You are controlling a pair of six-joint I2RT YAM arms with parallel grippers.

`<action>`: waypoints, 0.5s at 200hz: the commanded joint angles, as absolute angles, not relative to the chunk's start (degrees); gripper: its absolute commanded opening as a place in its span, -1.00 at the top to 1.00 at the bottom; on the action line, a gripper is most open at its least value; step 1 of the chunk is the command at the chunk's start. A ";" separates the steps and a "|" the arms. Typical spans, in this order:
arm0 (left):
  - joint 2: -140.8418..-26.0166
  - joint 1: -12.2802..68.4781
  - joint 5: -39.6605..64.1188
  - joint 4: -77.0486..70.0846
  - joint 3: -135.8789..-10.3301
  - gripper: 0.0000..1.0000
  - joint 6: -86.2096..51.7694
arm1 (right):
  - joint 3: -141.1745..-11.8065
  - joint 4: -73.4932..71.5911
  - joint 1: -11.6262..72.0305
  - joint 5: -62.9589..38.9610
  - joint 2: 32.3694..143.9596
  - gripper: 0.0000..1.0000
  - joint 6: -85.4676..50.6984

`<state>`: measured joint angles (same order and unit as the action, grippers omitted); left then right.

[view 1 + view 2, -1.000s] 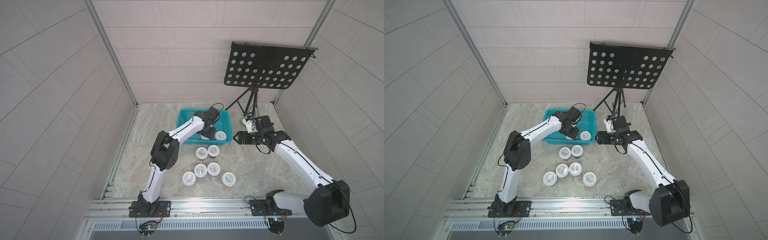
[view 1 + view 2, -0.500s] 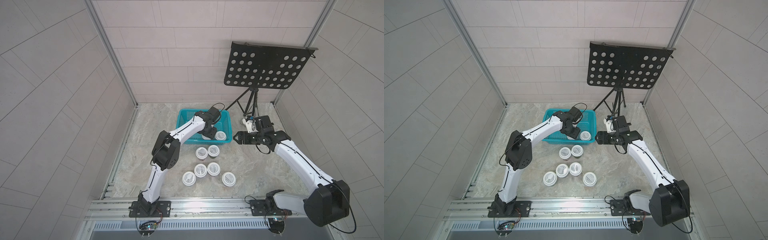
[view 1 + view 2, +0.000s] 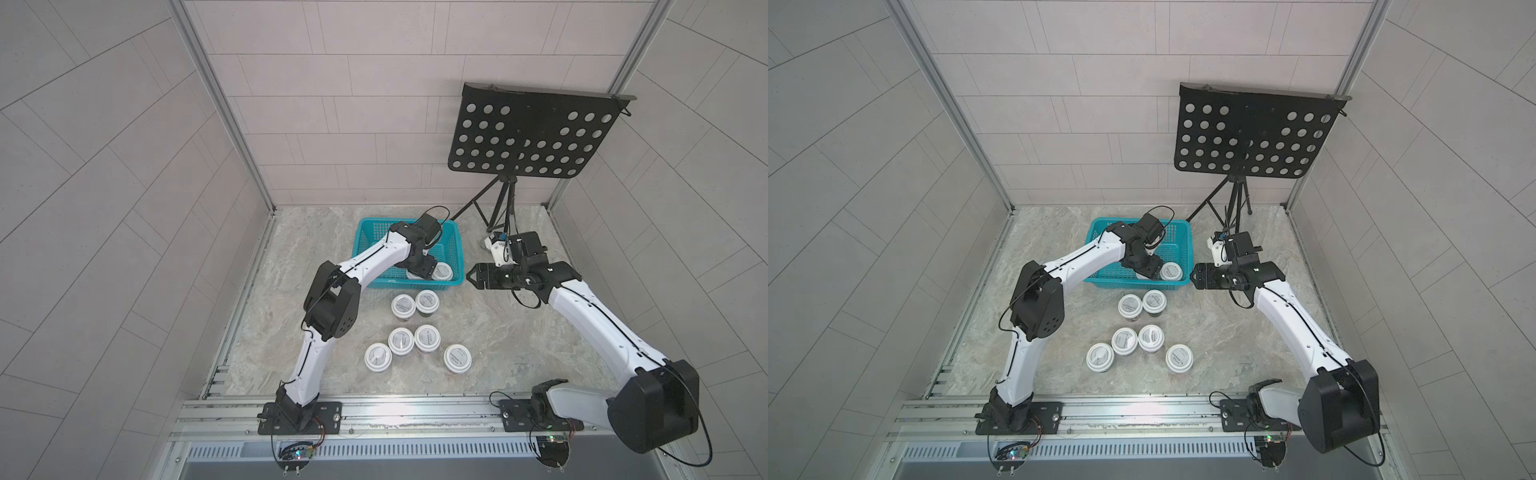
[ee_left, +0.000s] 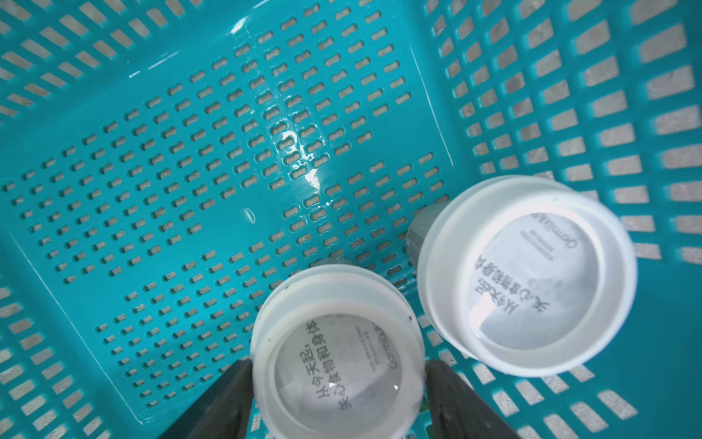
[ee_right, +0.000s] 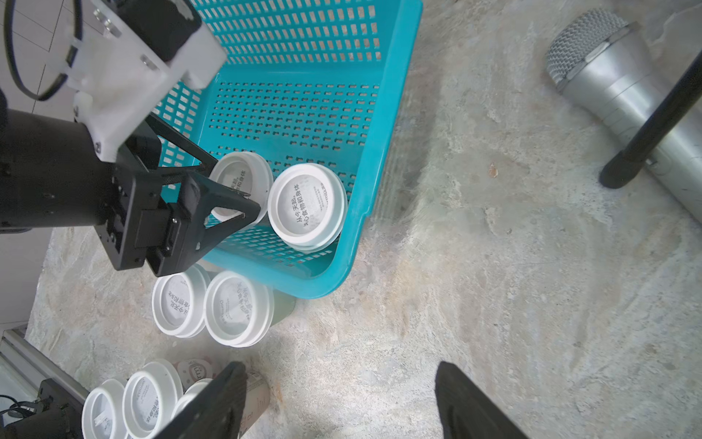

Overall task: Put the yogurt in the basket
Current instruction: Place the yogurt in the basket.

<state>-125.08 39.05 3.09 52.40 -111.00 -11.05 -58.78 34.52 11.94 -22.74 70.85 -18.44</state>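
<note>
Left wrist view: left hand (image 4: 337, 365) down inside basket (image 4: 228, 152), astride an upright yogurt cup (image 4: 338, 342); fingers (image 4: 224, 403) close against the lid on either side; cannot tell whether pressing on it or just clear. Just beside that cup, nearer the basket corner, a second cup (image 4: 528, 273), upright too, lid up; both in the basket end nearer the right arm, by the front wall. In a top view, right hand (image 3: 473, 276) just off that same end of the basket, above table (image 3: 519, 332); in right wrist view spread wide, nothing between the fingers. Outside the basket, six more cups on table: a touching pair (image 3: 403, 305) near the front wall, then a loose row of four (image 3: 401, 340) nearer the arm bases. Beyond right hand, a silver microphone (image 5: 607, 87) lying on table, black stand leg (image 5: 653, 121) across it; music stand (image 3: 528, 137) at the back.
</note>
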 commanded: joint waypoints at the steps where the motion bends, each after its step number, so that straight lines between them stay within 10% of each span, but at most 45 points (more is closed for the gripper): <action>1: -123.66 39.39 3.01 53.58 -111.66 -0.64 -10.81 | -58.36 35.20 11.69 -22.41 69.66 -0.64 -17.79; 100: -111.20 39.22 0.60 54.64 -107.14 -0.77 -10.29 | -59.14 37.76 12.83 -25.66 69.70 -0.62 -14.62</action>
